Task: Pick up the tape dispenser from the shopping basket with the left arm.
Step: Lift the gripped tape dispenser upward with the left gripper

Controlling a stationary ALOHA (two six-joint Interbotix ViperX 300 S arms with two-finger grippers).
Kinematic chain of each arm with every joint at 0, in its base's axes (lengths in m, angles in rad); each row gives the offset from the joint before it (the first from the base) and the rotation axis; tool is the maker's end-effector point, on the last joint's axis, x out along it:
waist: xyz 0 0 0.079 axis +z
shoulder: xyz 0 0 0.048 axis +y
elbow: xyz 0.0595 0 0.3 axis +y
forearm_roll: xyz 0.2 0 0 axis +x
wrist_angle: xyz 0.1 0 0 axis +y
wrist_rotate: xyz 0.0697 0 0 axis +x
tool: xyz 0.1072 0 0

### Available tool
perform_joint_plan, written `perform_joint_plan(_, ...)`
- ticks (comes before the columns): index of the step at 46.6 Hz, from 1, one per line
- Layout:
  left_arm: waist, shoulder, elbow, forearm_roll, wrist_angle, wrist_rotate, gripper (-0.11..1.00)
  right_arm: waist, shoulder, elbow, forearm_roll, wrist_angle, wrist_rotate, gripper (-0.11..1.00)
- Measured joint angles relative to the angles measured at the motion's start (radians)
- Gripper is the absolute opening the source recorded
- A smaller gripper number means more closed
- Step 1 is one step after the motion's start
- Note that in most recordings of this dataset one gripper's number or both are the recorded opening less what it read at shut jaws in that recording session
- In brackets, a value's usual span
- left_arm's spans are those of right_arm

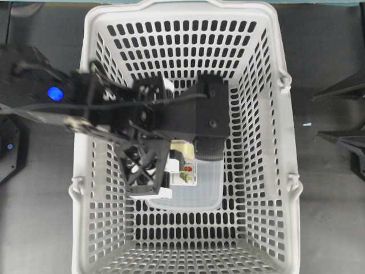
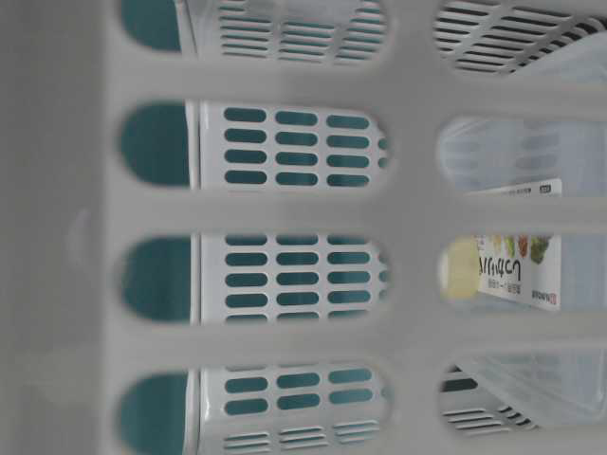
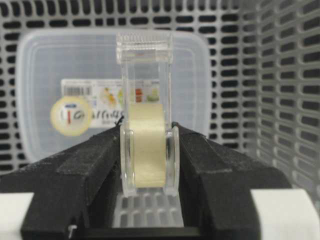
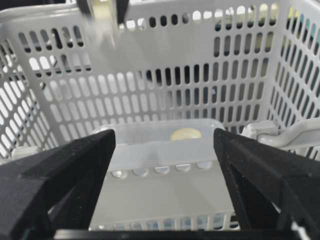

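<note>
My left gripper (image 3: 147,150) is shut on the tape dispenser (image 3: 146,145), a tiny clear dispenser with a pale yellowish roll, held upright between the black pads above the basket floor. In the overhead view the left arm (image 1: 108,108) with its blue light reaches into the light-grey shopping basket (image 1: 268,171); the dispenser shows as a pale bit (image 1: 181,148) under the wrist. The right wrist view shows it blurred at the top (image 4: 102,12). My right gripper (image 4: 165,150) is open and empty, outside the basket's wall (image 4: 165,50), at the overhead view's right edge (image 1: 342,111).
A clear rectangular food box (image 3: 50,75) with a colourful label lies on the basket floor below the held dispenser; it also shows in the overhead view (image 1: 194,191) and the table-level view (image 2: 517,265). Slotted basket walls (image 3: 280,75) rise close on every side.
</note>
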Motion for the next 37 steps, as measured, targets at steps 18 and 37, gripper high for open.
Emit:
perform_joint_plan(18,0.002,0.011,-0.055,0.0,0.046,0.006,0.3,0.0,0.0,0.0,0.0,0.0,0.002,0.76)
perform_joint_plan(37,0.003,0.015,-0.055,0.002,0.046,0.006,0.3,0.0,-0.002,0.0,0.0,0.0,0.002,0.76)
